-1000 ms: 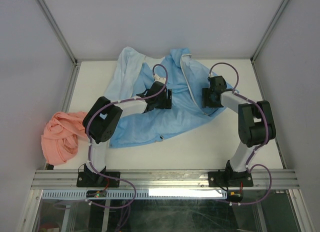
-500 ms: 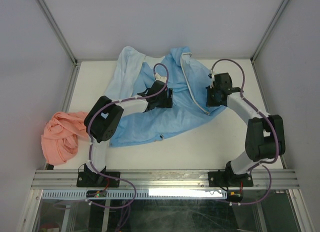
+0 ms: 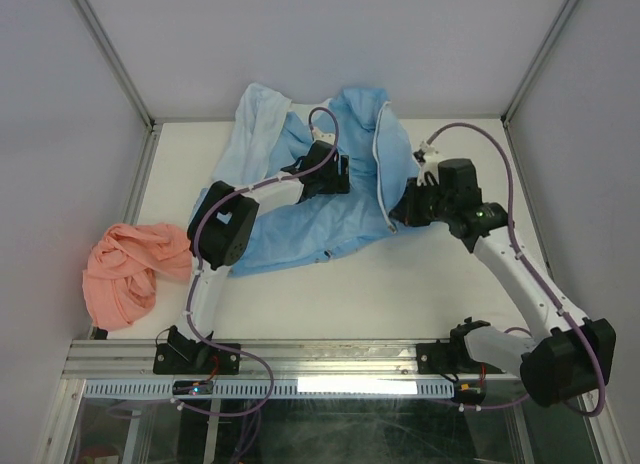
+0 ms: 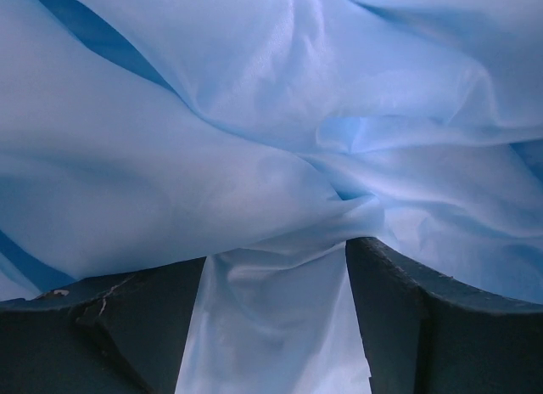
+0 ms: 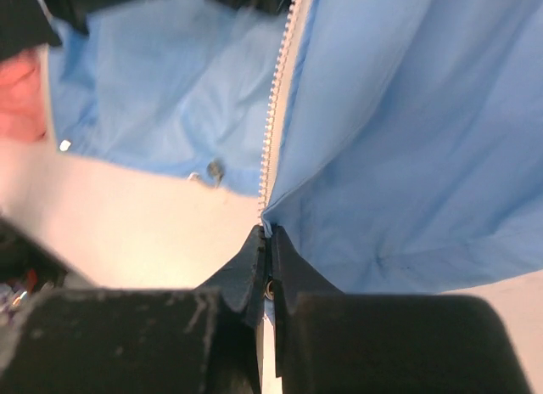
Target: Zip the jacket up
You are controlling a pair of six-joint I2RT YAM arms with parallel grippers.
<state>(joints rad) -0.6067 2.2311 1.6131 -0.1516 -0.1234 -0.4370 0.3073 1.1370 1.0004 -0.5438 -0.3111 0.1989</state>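
Firmly closed, right gripper [image 5: 267, 234] pinches jacket [image 5: 407, 139] at zipper [image 5: 277, 114].

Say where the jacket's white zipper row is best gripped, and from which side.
Its bottom end, at the jacket hem corner, coming from beyond the hem in line with the zipper row: the teeth run straight there, and the right gripper is shut on that spot.

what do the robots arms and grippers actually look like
Both the left arm and right arm are white tubes joined by chunky black joint housings, each trailed by a looping purple cable. A small green light glows near the right wrist. The left gripper and right gripper have dark, near-black fingers with scuffed, scratched surfaces.
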